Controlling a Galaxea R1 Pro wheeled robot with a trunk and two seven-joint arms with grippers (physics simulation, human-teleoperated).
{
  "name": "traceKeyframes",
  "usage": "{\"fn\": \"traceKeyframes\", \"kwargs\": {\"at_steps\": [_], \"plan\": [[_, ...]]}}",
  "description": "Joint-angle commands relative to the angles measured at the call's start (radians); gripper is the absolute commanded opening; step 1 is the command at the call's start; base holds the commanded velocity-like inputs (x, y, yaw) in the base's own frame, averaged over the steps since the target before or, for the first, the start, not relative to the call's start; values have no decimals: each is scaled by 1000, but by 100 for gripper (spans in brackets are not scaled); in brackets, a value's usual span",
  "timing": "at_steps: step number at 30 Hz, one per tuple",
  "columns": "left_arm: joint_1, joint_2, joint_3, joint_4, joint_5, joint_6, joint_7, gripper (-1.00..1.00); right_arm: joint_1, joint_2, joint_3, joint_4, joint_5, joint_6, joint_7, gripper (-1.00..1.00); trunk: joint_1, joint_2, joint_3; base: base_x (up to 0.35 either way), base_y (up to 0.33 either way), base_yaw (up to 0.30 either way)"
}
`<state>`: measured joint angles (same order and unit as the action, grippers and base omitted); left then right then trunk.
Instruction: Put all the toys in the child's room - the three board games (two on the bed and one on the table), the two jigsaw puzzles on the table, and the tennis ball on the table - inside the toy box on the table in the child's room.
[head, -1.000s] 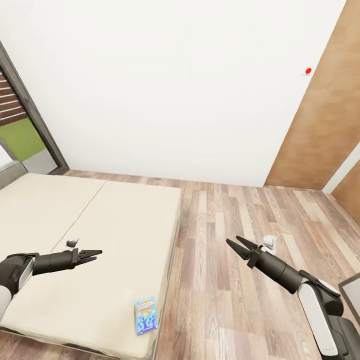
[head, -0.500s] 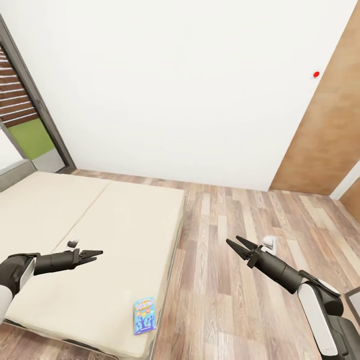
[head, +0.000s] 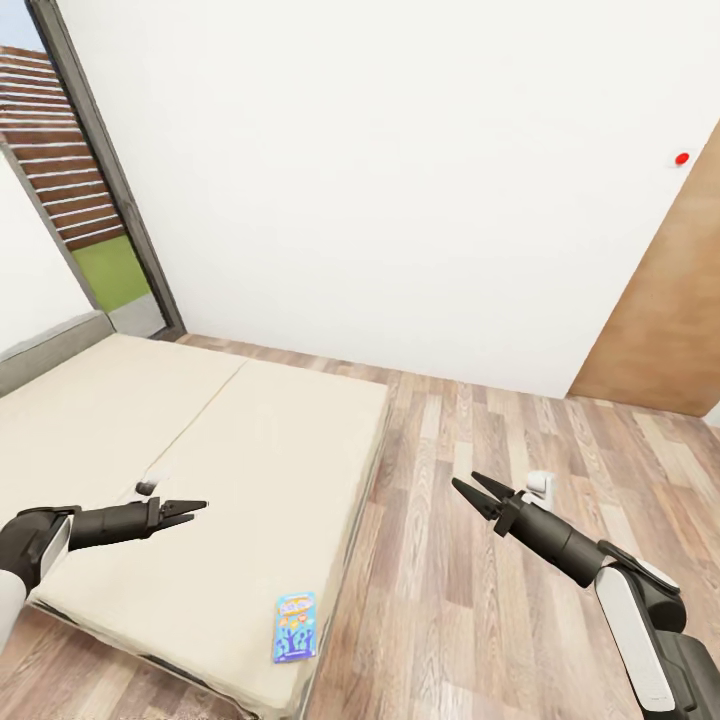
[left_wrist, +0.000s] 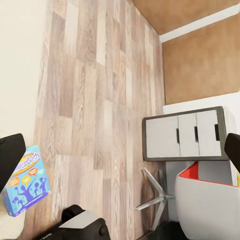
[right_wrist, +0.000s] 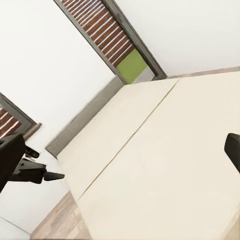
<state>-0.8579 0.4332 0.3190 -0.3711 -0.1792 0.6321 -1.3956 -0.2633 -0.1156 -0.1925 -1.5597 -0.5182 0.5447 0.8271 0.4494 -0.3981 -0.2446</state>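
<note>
- Wood-plank floor (head: 480, 560) of the child's room beneath both arms; whole head view swung since a second ago, so base turning, not things moving.
- Meaning for the task, as a judgement: approach to the bed (head: 200, 470) underway, pickup not yet begun.
- Nearest: one board game (head: 295, 627), small and blue, flat near the bed's near corner, beside its floor-side edge; seen also from the left wrist (left_wrist: 25, 180).
- Counted: one board game, one bed, two grippers.
- Left gripper (head: 190, 510) over the mattress, fingers apart, empty.
- Right gripper (head: 475, 490) over the floor, fingers apart, empty.
- Farther: white wall (head: 400, 200), dark-framed window (head: 90, 200).
</note>
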Motion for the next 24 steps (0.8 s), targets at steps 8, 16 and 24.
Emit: {"fn": "traceKeyframes", "kwargs": {"at_steps": [8, 16, 24], "plan": [[-1, -8, 6, 0, -11, 11, -5, 100, -1, 9, -1, 0, -5, 7, 1, 100, 1, -2, 7, 0, -3, 216], [-1, -11, 6, 0, -12, 11, -4, 100, -1, 13, 0, 0, -5, 7, 0, 100, 1, -2, 17, 0, 0, 216], [-1, -11, 6, -1, -13, 9, -2, 100, -1, 13, 0, 0, -4, 8, 0, 100, 1, -2, 26, 1, -1, 216]]}}
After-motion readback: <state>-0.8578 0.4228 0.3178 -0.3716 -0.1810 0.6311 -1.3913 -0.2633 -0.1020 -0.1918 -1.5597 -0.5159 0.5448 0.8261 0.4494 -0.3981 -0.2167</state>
